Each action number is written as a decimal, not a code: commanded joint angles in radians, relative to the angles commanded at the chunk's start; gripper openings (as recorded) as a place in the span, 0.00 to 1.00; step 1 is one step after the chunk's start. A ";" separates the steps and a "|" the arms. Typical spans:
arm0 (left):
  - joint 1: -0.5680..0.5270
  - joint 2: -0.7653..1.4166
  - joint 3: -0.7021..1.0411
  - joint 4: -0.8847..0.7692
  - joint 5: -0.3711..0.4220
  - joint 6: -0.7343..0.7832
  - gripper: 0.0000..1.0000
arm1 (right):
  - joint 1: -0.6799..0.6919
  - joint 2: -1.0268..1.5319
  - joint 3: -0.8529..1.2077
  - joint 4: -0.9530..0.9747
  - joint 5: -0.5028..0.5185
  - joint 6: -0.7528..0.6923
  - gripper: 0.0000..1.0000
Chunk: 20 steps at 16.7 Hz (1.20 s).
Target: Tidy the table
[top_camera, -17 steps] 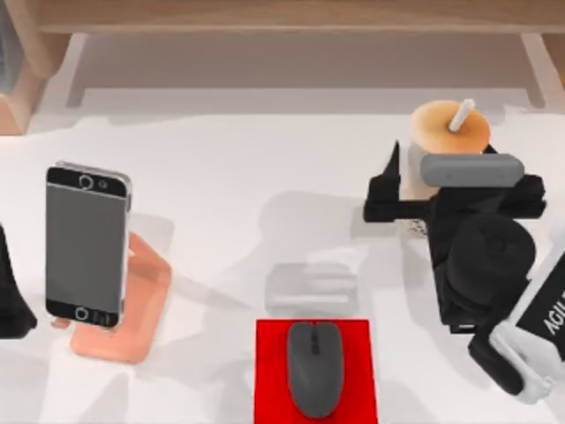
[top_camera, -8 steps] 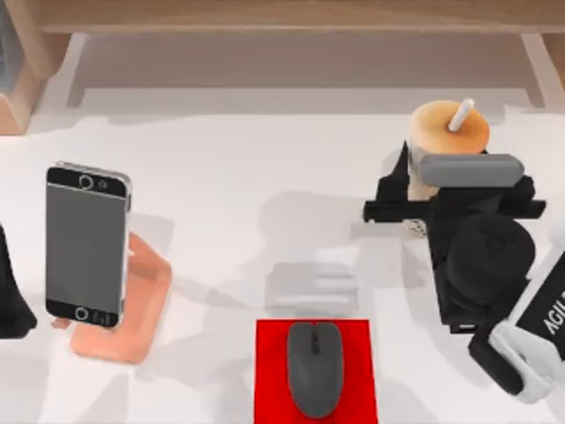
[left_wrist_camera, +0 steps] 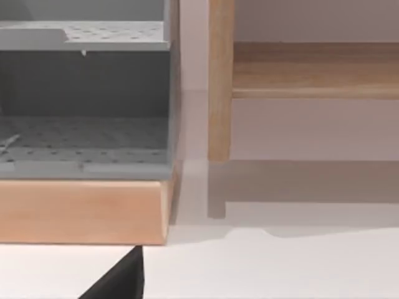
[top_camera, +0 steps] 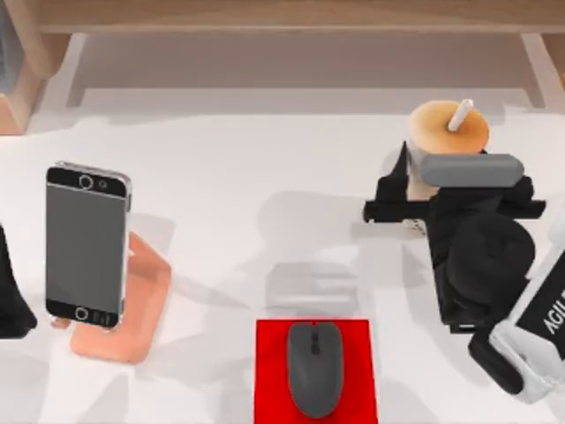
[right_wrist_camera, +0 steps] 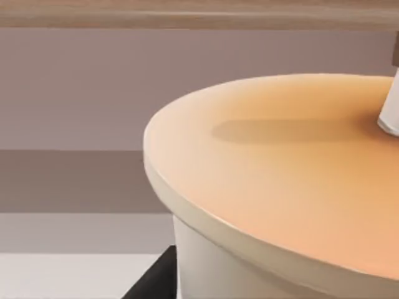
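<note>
A cream cup point(top_camera: 448, 131) with an orange lid and a white straw point(top_camera: 459, 115) stands on the white table point(top_camera: 247, 177) at the back right. My right gripper point(top_camera: 455, 196) is around the cup's body, shut on it. In the right wrist view the lid point(right_wrist_camera: 280, 162) is very close, and a black finger point(right_wrist_camera: 156, 283) rests against the cup's wall. My left gripper point(top_camera: 9, 291) is parked at the table's left edge; one dark fingertip point(left_wrist_camera: 118, 280) pokes into the left wrist view.
A phone point(top_camera: 86, 243) leans on a salmon stand point(top_camera: 146, 300) at the left. A grey mouse point(top_camera: 314, 367) lies on a red mat point(top_camera: 353, 340) at the front middle. A wooden shelf point(top_camera: 282, 18) runs along the back, with a grey perforated rack point(left_wrist_camera: 81, 124) at its left.
The right gripper's fingers have drawn in slightly around the cup. The cup, phone and mouse have stayed put.
</note>
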 joint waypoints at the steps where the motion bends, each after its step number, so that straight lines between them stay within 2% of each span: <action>1: 0.000 0.000 0.000 0.000 0.000 0.000 1.00 | 0.000 0.000 0.000 0.000 0.000 0.000 0.00; 17: 0.000 0.000 0.000 0.000 0.000 0.000 1.00 | 0.002 -0.047 -0.002 -0.045 -0.001 0.004 0.00; 20: 0.000 0.000 0.000 0.000 0.000 0.000 1.00 | 0.017 -0.085 0.055 -0.050 -0.006 -0.016 0.00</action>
